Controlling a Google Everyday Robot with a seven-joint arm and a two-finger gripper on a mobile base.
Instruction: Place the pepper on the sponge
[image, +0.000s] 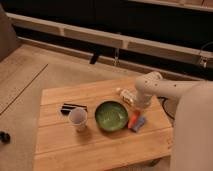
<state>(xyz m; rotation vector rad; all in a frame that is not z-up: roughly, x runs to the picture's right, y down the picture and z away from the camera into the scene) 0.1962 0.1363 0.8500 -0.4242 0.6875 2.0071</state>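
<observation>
Right of bowl (111, 116), pepper (133, 119) lies alongside sponge (141, 123), touching, axes parallel, just camera-side of my gripper (138, 106); my grip: cannot tell.

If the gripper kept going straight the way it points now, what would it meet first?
Probably the pepper, lying next to the sponge just under the gripper, which points down, right of the green bowl. Depth is unclear, so it could touch the sponge first.

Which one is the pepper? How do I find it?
Find the wooden table, then the green bowl in its middle. Between the bowl and the light-blue sponge, just below the gripper, lies the pepper: thin and orange-red, unlike the blocky sponge.
</observation>
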